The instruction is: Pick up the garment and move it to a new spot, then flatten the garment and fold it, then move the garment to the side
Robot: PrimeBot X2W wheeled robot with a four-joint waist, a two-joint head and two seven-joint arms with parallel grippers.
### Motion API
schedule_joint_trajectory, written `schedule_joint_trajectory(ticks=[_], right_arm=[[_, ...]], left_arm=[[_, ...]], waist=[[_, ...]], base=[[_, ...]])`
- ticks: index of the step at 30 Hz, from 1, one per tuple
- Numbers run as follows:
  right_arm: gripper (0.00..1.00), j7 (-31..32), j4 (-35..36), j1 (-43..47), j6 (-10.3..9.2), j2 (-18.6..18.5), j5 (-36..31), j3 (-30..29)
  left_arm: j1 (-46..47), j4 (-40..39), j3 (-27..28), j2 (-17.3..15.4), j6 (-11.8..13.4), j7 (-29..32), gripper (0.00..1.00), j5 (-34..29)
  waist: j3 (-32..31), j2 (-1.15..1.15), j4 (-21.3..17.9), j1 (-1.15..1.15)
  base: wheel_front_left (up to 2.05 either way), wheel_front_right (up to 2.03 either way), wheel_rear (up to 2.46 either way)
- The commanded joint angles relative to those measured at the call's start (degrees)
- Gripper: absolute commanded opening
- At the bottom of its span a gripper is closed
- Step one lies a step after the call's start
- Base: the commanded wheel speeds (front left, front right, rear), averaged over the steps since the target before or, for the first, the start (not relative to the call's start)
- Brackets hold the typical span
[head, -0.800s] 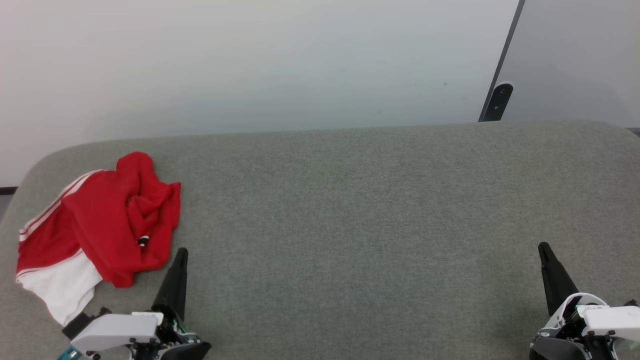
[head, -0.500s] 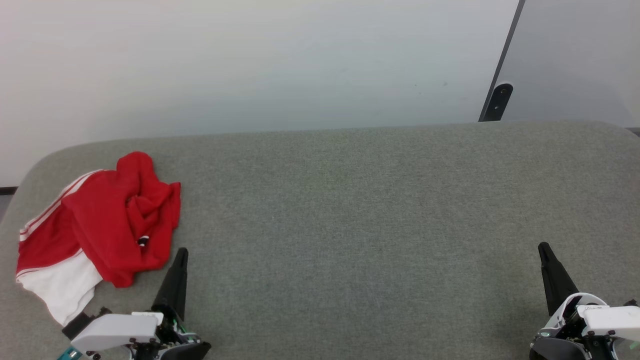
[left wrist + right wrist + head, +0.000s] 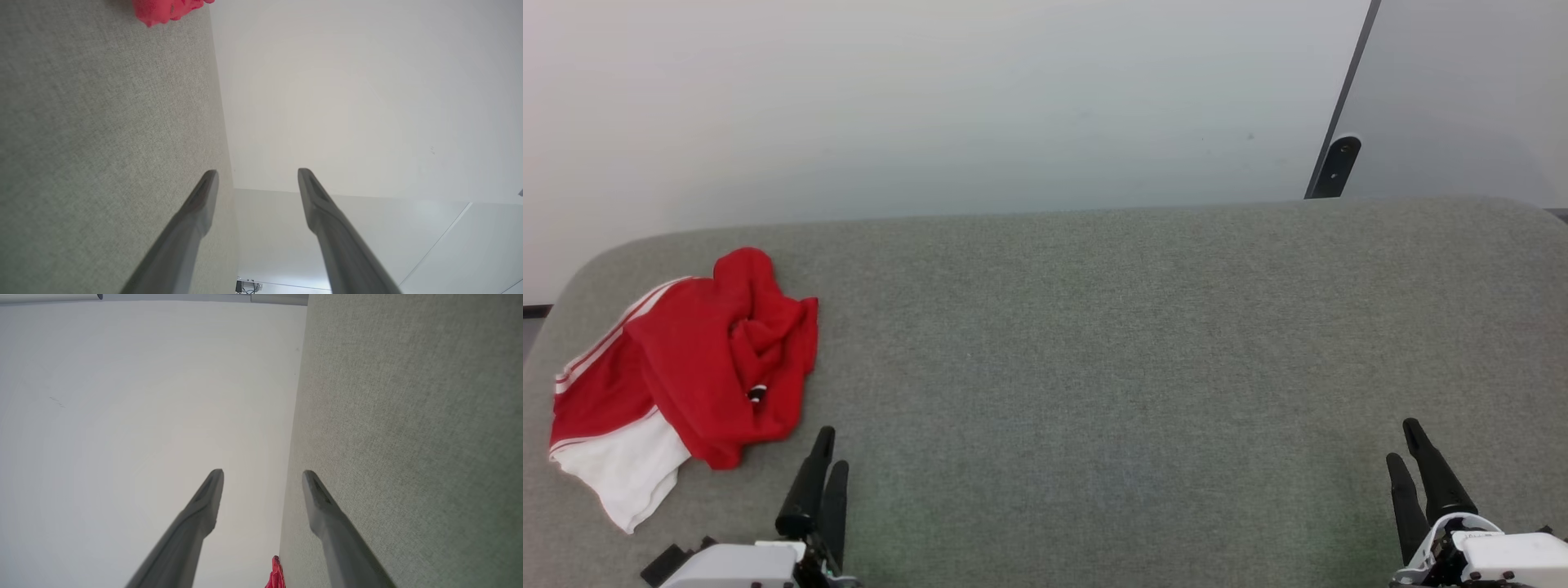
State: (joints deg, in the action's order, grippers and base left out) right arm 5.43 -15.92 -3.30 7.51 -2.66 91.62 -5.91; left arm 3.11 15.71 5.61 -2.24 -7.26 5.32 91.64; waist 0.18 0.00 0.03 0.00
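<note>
Red shirt (image 3: 686,367) lies crumpled at the left end of the grey cloth table (image 3: 1094,367), white sleeve nearest. Left gripper (image 3: 832,451) is just beside it, not touching, empty. Right gripper (image 3: 1402,443) is well apart at lower right, empty. White wall (image 3: 931,98) behind.

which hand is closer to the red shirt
The left hand: it sits close beside the garment, not touching it, while the right hand is far off at the opposite side.
</note>
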Motion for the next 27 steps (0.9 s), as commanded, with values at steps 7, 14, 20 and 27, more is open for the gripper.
schedule_joint_trajectory(ticks=[7,14,20,27], right_arm=[[1.0,-2.41,2.34,0.58,0.01,-0.99,-4.53,1.53],[1.0,-4.27,2.65,1.42,0.0,-1.35,-10.92,2.5],[1.0,-5.54,3.44,1.99,0.0,-1.57,-16.35,3.15],[1.0,-6.63,4.62,2.39,0.0,-2.1,-22.52,3.29]], left_arm=[[-0.35,-2.31,-1.61,-0.94,-0.07,-2.37,1.0,-4.1],[-1.43,-2.8,-1.78,-0.92,-0.07,-4.18,1.0,-11.45],[-2.1,-3.45,-1.27,-0.54,0.11,-5.63,1.0,-18.2],[-2.88,-4.92,-1.32,-0.48,0.69,-6.99,1.0,-27.45]], waist=[[-0.04,0.0,0.03,0.0],[-0.06,0.0,0.06,0.0],[0.06,0.0,0.13,0.0],[0.29,0.0,0.19,0.0]], base=[[0.0,0.0,0.0],[0.0,0.0,0.0],[0.0,0.0,0.0],[0.0,0.0,0.0]])
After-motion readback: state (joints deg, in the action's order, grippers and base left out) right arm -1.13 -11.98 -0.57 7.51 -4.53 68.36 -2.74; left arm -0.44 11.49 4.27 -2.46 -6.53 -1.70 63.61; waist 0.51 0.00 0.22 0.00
